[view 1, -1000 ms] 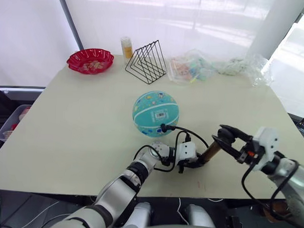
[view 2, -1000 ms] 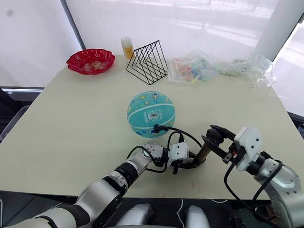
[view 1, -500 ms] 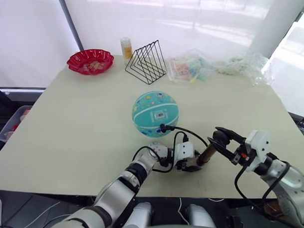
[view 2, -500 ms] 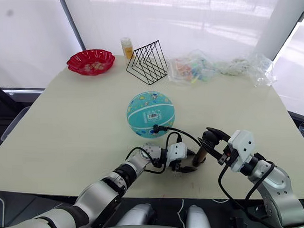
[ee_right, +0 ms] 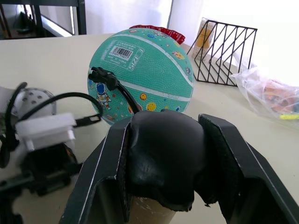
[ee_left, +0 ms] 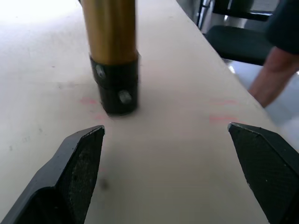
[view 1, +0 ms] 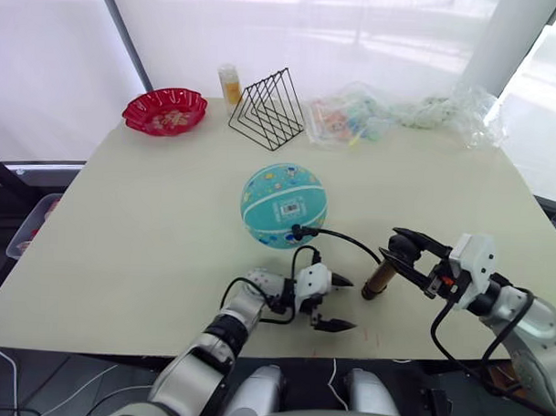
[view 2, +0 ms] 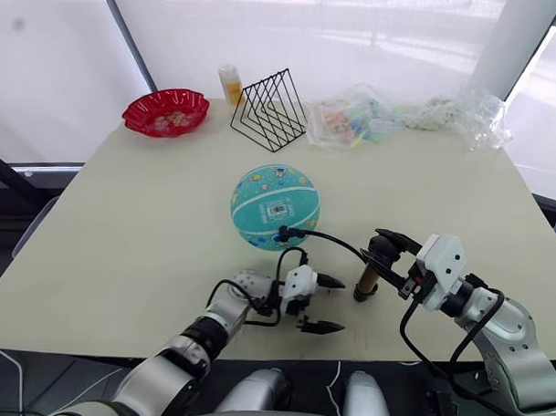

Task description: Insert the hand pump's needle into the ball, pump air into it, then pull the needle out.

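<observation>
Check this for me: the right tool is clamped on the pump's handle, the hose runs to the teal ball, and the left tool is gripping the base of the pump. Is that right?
Not quite. The left tool is open and off the hand pump, whose black base stands on the table ahead of the fingers in the left wrist view. The rest holds: the right tool clamps the handle, and the hose reaches the ball.

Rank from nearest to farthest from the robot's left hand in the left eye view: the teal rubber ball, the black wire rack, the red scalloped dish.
From the open left hand at the table's near edge:
1. Teal rubber ball, mid-table, just beyond the hand.
2. Black wire rack, at the far edge.
3. Red scalloped dish, far left corner.
</observation>
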`<state>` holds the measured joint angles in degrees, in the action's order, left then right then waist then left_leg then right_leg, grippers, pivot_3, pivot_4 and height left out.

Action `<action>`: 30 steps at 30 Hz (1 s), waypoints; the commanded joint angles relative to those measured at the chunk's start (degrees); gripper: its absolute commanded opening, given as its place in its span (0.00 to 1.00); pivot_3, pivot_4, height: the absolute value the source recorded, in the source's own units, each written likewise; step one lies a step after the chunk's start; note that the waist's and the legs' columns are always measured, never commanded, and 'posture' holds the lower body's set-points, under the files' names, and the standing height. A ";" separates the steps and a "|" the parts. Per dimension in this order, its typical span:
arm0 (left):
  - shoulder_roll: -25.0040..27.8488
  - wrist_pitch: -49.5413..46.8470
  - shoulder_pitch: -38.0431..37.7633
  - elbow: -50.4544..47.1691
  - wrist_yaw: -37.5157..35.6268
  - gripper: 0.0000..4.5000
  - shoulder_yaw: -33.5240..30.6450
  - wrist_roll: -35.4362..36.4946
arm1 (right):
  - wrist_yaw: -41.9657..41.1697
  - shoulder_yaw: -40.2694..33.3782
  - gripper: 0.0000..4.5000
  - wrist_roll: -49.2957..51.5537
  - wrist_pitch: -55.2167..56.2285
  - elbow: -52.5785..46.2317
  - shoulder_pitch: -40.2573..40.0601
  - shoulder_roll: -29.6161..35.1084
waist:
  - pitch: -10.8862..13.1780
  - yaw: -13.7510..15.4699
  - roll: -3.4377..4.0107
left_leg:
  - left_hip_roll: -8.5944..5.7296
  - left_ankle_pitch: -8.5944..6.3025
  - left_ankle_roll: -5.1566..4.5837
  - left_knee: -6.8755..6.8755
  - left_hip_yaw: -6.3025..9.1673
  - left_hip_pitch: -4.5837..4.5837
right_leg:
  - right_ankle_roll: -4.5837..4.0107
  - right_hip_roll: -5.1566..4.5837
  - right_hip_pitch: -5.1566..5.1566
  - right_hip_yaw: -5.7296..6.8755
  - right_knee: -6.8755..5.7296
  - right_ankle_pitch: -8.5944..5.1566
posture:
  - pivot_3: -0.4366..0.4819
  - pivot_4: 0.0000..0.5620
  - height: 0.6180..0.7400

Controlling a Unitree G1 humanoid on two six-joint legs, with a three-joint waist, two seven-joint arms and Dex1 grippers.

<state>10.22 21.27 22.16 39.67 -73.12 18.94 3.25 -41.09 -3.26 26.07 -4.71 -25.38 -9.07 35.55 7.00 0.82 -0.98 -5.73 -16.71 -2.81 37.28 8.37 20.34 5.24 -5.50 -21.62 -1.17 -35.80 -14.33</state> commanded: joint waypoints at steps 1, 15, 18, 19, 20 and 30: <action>2.22 -4.12 -1.69 -10.01 -2.36 1.00 -2.22 5.44 | 0.02 0.99 0.36 -2.97 -4.15 4.18 -2.06 1.19 | 0.11 0.04 0.02 | 0.00 0.00 0.00 0.03 0.00 0.02 | -0.02 0.00 -0.01 0.00 0.00 0.01 | 0.48 0.27 1.00; 19.91 -15.82 -11.77 -33.68 -7.53 1.00 -13.25 20.65 | 0.22 -0.10 0.36 -2.65 -4.93 3.73 2.00 1.28 | 0.71 0.00 0.58 | 0.00 0.02 0.04 0.07 0.00 0.28 | -0.16 -0.01 -0.32 -0.04 0.00 0.09 | 0.48 0.27 1.00; 21.77 -15.80 -15.20 -35.37 -7.39 1.00 -15.17 21.85 | 0.37 -0.59 0.36 -2.36 -5.57 2.87 3.09 1.48 | 0.77 -0.02 0.64 | 0.00 0.03 0.05 0.07 -0.01 0.30 | -0.17 -0.03 -0.33 -0.04 0.01 0.10 | 0.48 0.27 1.00; 22.09 -15.74 -16.04 -35.88 -7.34 1.00 -15.48 22.01 | 0.31 -0.80 0.36 -2.12 -5.76 2.52 3.39 1.55 | 0.79 -0.05 0.66 | 0.00 0.03 0.05 0.07 -0.01 0.31 | -0.18 -0.03 -0.35 -0.05 0.01 0.10 | 0.48 0.27 1.00; 22.32 -15.67 -16.70 -36.45 -7.31 1.00 -15.58 22.15 | 0.29 -1.03 0.36 -1.83 -6.01 2.19 3.66 1.59 | 0.83 -0.01 0.69 | 0.00 0.02 0.05 0.06 -0.03 0.32 | -0.18 -0.04 -0.36 -0.07 0.00 0.10 | 0.48 0.27 1.00; 22.87 -18.26 -16.03 -42.32 -4.94 1.00 -16.73 24.90 | -0.94 -9.24 0.36 2.86 -8.71 -0.10 9.13 6.13 | 1.80 0.16 1.03 | -0.08 0.08 0.12 0.11 -0.04 0.54 | -0.19 -0.30 -0.51 0.00 0.00 0.13 | 0.48 0.27 1.00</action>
<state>32.49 2.74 5.96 -1.06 -78.12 3.01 27.23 -42.10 -9.26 28.53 -13.48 -24.77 -0.74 41.13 8.80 0.98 0.05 -5.82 -16.61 -2.67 37.38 8.31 20.97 5.05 -5.78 -22.27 -1.17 -35.81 -14.20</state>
